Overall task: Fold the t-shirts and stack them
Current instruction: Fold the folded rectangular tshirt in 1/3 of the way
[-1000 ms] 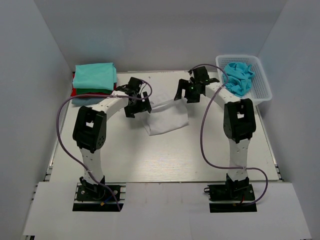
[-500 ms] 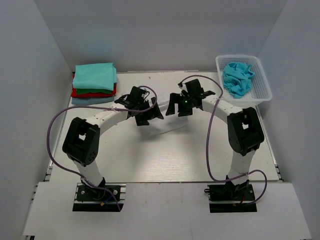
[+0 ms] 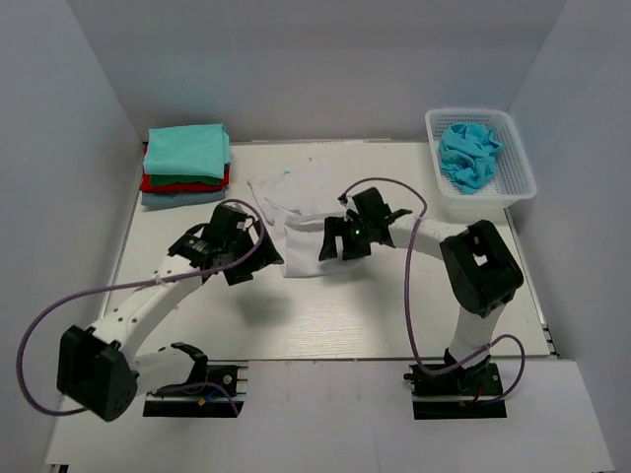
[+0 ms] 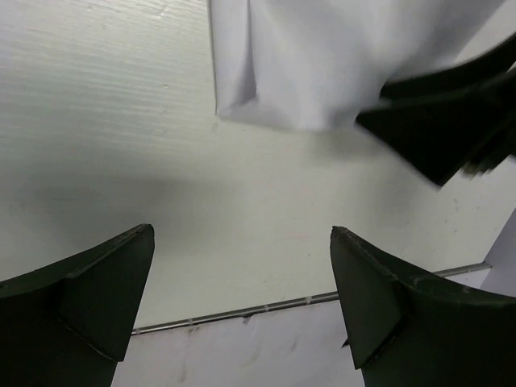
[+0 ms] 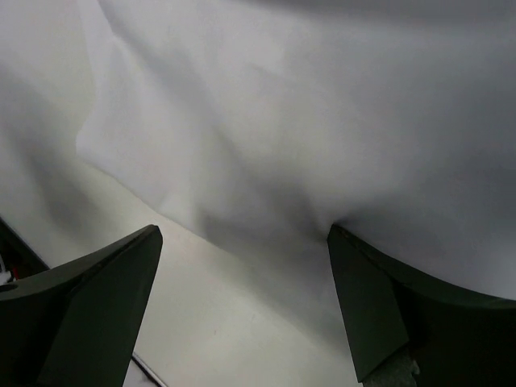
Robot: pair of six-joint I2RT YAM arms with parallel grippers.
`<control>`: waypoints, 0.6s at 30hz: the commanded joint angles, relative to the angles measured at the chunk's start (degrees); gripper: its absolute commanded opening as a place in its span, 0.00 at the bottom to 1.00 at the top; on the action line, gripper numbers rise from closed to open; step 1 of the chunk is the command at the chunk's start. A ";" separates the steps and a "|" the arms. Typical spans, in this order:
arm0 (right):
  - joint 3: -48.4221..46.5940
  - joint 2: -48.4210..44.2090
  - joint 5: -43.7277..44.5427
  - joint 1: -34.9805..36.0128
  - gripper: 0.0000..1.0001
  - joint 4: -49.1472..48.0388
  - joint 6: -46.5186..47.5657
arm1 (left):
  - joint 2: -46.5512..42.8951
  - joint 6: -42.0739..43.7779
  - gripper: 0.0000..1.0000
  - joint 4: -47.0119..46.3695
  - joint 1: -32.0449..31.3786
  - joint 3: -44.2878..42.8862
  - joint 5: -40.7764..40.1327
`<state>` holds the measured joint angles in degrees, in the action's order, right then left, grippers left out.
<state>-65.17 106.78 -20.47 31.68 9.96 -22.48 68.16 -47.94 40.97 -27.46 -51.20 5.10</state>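
The table (image 3: 325, 315) is carrying the white t-shirt (image 3: 301, 248) at its centre, partly folded, with loose cloth trailing toward the back. A stack of folded tees (image 3: 185, 158) is sitting at the back left, and a light blue tee (image 3: 468, 153) is lying in the basket (image 3: 520, 148) at the back right. The left gripper (image 4: 242, 250) is hovering beside the white shirt's near corner, jaws apart and empty. The right gripper (image 5: 242, 242) is hanging over the cloth, jaws likewise apart. The shirt is judged light, limp and prone to slumping; pinching both layers at a folded corner is advised.
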 commanded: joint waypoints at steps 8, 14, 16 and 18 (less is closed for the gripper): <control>7.87 -13.96 2.27 8.92 0.90 10.87 -3.01 | -0.68 0.30 1.00 -0.62 -0.30 -1.34 -4.93; -2.06 -18.36 15.52 6.56 0.90 18.34 -6.43 | 13.20 10.39 1.00 -7.83 -1.53 -11.35 -0.80; -3.30 -19.76 20.10 4.72 0.90 22.62 -8.53 | 19.25 12.43 0.97 -8.36 -1.54 -14.35 -1.58; -2.42 -20.82 24.93 1.73 0.90 24.75 -8.98 | 22.88 14.36 0.97 -7.84 -1.54 -18.83 -2.20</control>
<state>-66.92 87.96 -5.65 36.84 26.94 -28.69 88.66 -38.96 35.64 -28.69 -65.10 2.57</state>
